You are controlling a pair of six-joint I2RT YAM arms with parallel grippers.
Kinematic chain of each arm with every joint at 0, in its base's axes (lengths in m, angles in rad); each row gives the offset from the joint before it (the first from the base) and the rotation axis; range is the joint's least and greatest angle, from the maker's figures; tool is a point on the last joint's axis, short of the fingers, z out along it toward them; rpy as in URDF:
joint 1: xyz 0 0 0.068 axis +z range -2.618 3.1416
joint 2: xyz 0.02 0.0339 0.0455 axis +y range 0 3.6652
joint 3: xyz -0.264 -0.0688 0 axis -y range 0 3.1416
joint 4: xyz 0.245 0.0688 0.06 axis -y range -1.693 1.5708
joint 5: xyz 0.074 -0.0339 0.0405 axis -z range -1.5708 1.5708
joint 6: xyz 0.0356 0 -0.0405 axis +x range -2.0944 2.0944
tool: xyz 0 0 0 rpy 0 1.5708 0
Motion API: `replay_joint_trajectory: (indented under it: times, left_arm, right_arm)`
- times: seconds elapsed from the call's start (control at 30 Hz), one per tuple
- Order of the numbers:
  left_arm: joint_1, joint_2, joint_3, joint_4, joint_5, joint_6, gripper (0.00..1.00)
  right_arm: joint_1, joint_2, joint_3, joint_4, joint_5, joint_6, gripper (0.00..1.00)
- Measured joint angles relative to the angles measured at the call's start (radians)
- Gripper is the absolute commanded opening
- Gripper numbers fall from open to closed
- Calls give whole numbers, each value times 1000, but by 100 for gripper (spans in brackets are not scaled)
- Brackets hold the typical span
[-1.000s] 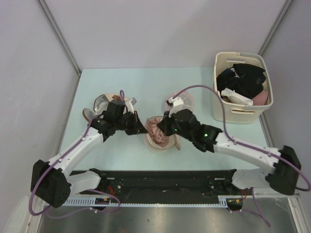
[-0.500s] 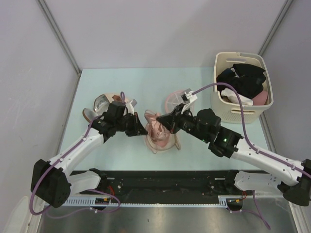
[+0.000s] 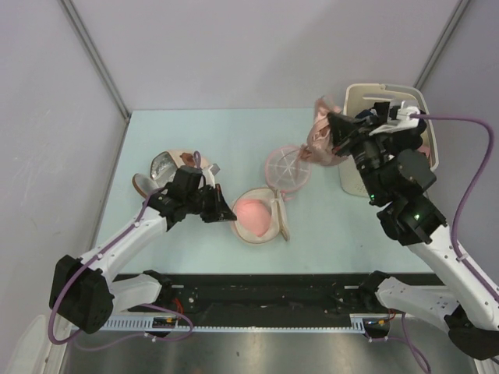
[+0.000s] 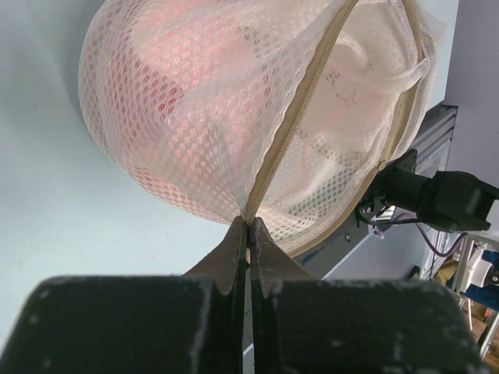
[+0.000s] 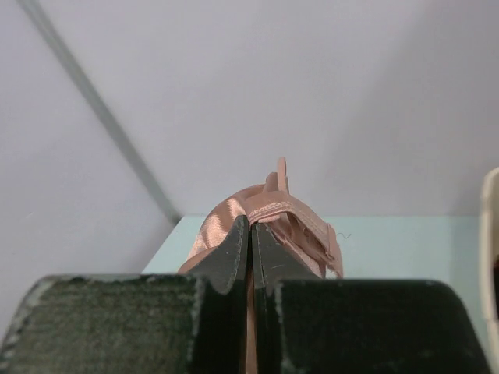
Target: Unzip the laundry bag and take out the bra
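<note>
The laundry bag (image 3: 256,217) lies open near the table's front middle, its pink inside showing. My left gripper (image 3: 228,213) is shut on the bag's left edge. In the left wrist view the jaws (image 4: 249,231) pinch the zipper seam of the mesh bag (image 4: 187,117). My right gripper (image 3: 332,134) is raised high at the back right, beside the basket, and is shut on the bra (image 3: 318,142), a bunched pale pink garment hanging from it. In the right wrist view the bra (image 5: 273,206) and its straps bulge out over the shut fingertips (image 5: 250,226).
A cream basket (image 3: 350,100) with black and white clothes (image 3: 390,128) stands at the back right. A flat pink disc with white spokes (image 3: 287,165) lies behind the bag. A beige dome with silver lining (image 3: 163,165) lies at the left, behind my left arm.
My right gripper has drawn the bra out of the bag and carried it up and to the right, next to the basket. The left gripper has kept its hold on the bag.
</note>
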Motion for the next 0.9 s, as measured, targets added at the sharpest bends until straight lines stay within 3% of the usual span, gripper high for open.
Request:
replay_joint_trajectory:
  times: [0.23,0.4,0.53,0.7,0.9]
  left_arm:
    - [0,-13,-1,2,0,0,0]
    - [0,-14,-1,5,0,0,1]
    - [0,-14,-1,5,0,0,0]
    - [0,-14,-1,4,0,0,0]
    - [0,-11,-1,-2,0,1,0]
  right_arm:
    - [-311,67,95,55,45,-116,0]
    - [-608,209,178,101,-37,-103,0]
    - [-772,369,227,124,-120,-56,0]
    - [-859,579,245,149,-190,-8,0]
    - [-874,851,335,135,-245,19,0]
